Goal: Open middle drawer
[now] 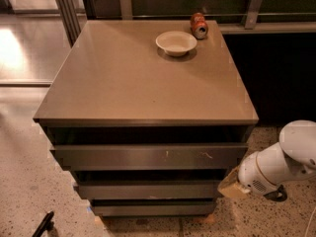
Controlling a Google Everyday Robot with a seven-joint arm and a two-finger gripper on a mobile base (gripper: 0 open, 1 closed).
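- Low on the right, the white gripper shows; whether it is apart or together cannot be told.
- The middle drawer (148, 189) sits between the scratched top drawer (148, 157) and the bottom drawer (153, 210), with the white arm (276, 168) just beside its right end.
- No floor shows between the gripper and the middle drawer.

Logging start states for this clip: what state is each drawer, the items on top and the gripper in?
Middle drawer: shut, not pulled out.
Top drawer: shut, pale scratches on its front.
Bottom drawer: shut.
Bowl: upright, empty, on the cabinet top.
Can: lying on its side behind the bowl.
Gripper: low on the right, at the right end of the middle drawer; whether it is apart or together cannot be told.
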